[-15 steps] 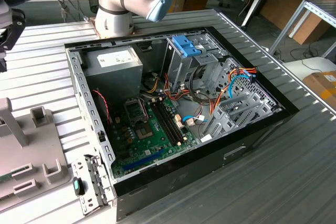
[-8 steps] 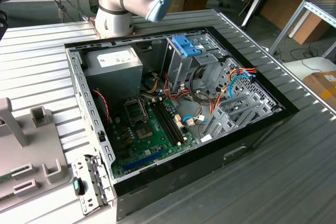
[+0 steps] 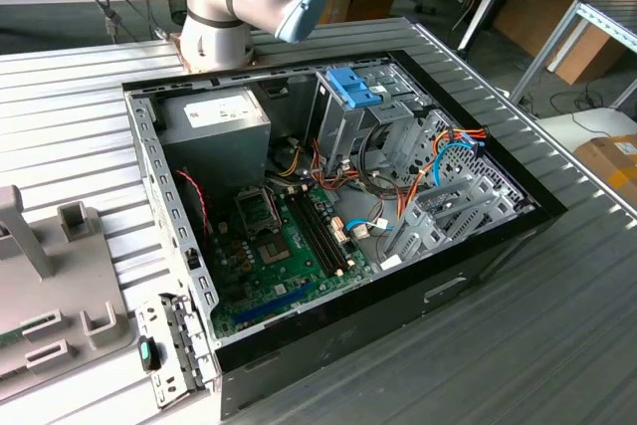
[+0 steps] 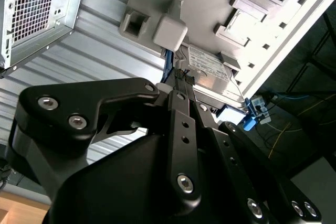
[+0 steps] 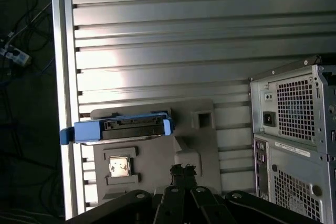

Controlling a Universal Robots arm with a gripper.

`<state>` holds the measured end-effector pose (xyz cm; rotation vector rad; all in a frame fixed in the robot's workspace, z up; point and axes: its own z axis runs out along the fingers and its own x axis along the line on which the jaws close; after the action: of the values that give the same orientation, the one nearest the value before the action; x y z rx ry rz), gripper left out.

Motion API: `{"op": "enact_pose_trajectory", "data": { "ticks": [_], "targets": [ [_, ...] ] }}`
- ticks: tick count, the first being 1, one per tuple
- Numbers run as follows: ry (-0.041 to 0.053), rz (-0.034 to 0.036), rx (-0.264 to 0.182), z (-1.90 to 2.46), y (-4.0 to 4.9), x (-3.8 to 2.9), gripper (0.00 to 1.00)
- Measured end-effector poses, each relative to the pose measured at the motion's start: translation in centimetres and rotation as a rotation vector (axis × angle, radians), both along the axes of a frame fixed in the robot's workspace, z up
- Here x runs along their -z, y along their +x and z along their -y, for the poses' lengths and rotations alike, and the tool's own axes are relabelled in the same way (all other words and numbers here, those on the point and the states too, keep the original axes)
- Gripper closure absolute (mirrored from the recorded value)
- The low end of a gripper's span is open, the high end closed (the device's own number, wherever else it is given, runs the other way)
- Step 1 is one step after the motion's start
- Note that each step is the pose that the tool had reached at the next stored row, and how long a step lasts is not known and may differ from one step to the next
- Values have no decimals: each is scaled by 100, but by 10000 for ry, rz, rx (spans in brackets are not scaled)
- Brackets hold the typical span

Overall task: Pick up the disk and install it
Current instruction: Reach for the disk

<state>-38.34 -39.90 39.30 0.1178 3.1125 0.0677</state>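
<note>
The gripper [image 5: 182,170] hung above the grey fixture [image 5: 210,145], jaws drawn together and clamped on nothing. The disk [image 5: 118,128] stood on edge on that fixture, apart from the jaw tips, ahead of them and offset to one side of their centreline. Its long axis ran across the line of approach, not along it. In the exterior view the fixture lay at 8 o'clock from the computer case [image 3: 398,316] on the ribbed surface [image 3: 557,345], and the arm base [image 3: 214,42] stood at 11 o'clock. The first wrist view gave the thin edge and both blue carrier ends, hence the sideways offset. The second wrist view gave the white label face just past the tips
</note>
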Motion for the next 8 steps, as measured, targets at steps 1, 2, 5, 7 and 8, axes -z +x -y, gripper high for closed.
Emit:
{"op": "enact_pose_trajectory", "data": {
  "ticks": [1,2,5,7,8],
  "targets": [
    [0,-1,2,0,-2,0,89],
    [0,-1,1,0,-2,0,89],
    [0,0,1,0,-3,0,89],
    [0,0,1,0,-4,0,89],
    [0,0,1,0,-4,0,89]
  ]
}}
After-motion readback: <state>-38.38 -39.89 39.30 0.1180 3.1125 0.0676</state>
